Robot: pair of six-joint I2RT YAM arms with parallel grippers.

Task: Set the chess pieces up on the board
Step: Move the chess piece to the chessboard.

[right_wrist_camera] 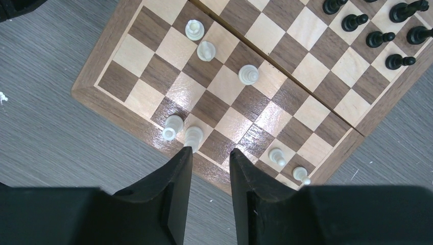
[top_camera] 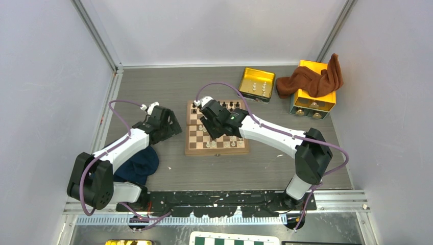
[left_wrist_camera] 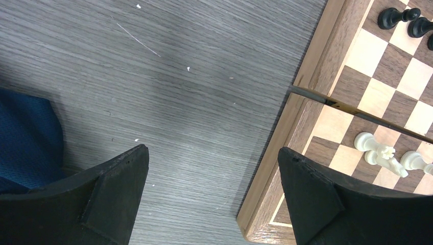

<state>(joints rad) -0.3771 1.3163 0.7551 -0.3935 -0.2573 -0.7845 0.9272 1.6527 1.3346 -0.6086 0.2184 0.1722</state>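
The wooden board (top_camera: pixel 191 148) lies mid-table. Dark pieces (top_camera: pixel 231 105) stand along its far side and several cream pieces (top_camera: pixel 224 144) along its near side. My right gripper (top_camera: pixel 211 133) hangs over the board's near-left part. In the right wrist view its jaws (right_wrist_camera: pixel 209 153) stand a narrow gap apart with nothing between them, above the board's (right_wrist_camera: pixel 176 48) near border, beside two cream pieces (right_wrist_camera: pixel 193 137). Dark pieces (right_wrist_camera: pixel 375 38) show top right. My left gripper (top_camera: pixel 176 127) is wide open and empty (left_wrist_camera: pixel 212 153) over the bare table, just left of the board's (left_wrist_camera: pixel 319 46) edge.
A yellow tray (top_camera: pixel 245 81) holding a few cream pieces sits at the back. A yellow box (top_camera: pixel 327 99) draped with a brown cloth (top_camera: pixel 311 81) stands back right. A blue cloth (top_camera: pixel 140 166) lies under the left arm. A green-and-white board (top_camera: pixel 235 239) is at the bottom edge.
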